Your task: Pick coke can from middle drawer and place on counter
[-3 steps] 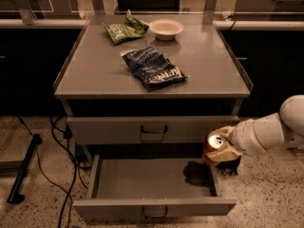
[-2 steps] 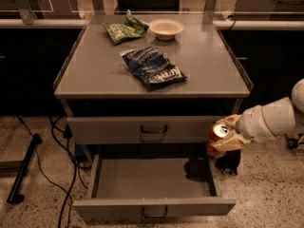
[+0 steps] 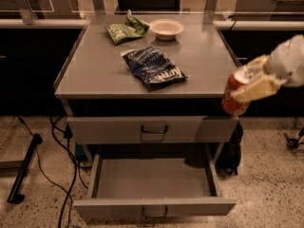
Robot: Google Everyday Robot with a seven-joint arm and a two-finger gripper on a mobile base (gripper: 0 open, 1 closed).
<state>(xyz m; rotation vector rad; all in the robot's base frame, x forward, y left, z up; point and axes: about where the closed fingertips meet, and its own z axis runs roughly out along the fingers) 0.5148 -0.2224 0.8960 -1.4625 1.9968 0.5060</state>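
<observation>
The pale gripper [image 3: 252,83] clamps the small red soda can [image 3: 232,98] — tilted, airborne — beside the grey metal counter [image 3: 95,75], at its front-right corner.

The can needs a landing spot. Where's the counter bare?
The gripper holds the coke can near the front right corner of the counter. Bare: right strip beside the blue chip bag, and the left side. Crowded: the back, with green bag and bowl.

Dark blue chip bag [image 3: 154,68], crumpled green bag [image 3: 124,30] beside small white bowl [image 3: 166,29].
</observation>
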